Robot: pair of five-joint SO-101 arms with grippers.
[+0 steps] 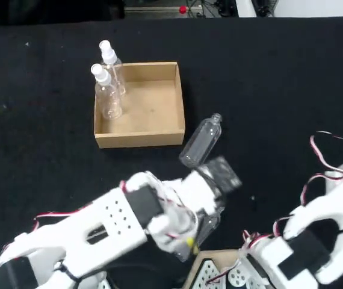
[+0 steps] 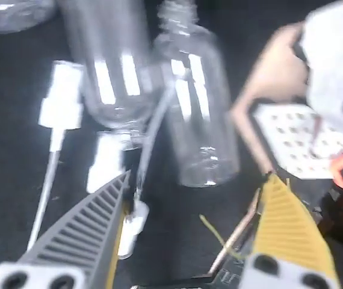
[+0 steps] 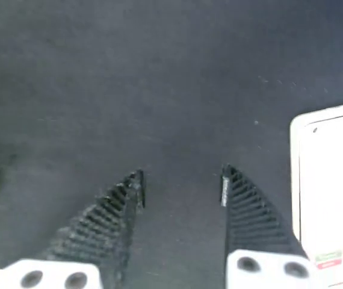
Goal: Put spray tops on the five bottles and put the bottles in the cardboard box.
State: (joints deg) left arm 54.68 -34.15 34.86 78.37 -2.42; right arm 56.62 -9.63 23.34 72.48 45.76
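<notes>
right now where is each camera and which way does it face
High view: fixed overhead, looking down on the cardboard box; left arm and right arm at the lower edge.
Left wrist view: on the left wrist, facing uncapped bottles and loose spray tops past the open left gripper.
Right wrist view: on the right wrist, facing black table past the partly open right gripper.
Shared: high and left wrist views both show uncapped bottles.
</notes>
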